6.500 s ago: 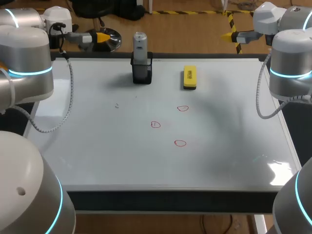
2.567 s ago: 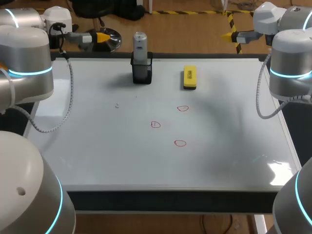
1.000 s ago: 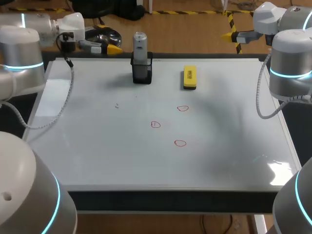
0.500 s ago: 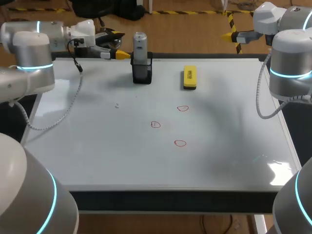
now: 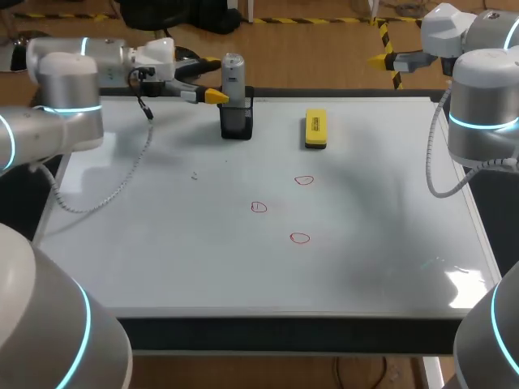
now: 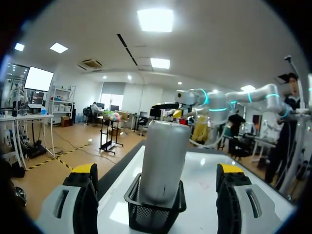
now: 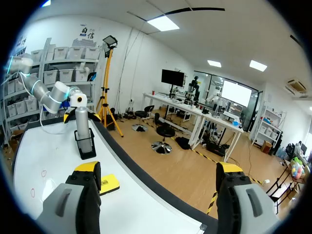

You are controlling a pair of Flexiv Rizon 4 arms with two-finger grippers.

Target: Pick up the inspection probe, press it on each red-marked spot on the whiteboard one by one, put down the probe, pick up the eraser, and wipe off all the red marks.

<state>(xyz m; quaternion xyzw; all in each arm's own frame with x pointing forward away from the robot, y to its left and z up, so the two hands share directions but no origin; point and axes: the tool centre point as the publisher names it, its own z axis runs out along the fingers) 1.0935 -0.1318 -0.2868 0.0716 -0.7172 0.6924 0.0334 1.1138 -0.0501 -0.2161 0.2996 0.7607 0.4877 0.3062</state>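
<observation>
The head view looks down from behind over the white whiteboard tabletop (image 5: 162, 259). The left wrist view closely faces the grey cylindrical probe (image 6: 163, 161); the right wrist view shares it from afar.

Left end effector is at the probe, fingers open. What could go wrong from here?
1. The probe stands upright in a small mesh holder; an off-centre left end effector could tip both.
2. The mesh holder sits near the whiteboard's far edge, so a push might slide it off.

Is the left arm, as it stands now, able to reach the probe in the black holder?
Probably yes. The left tool is open and faces the probe, which stands upright in its holder, and nothing lies between them.
</observation>
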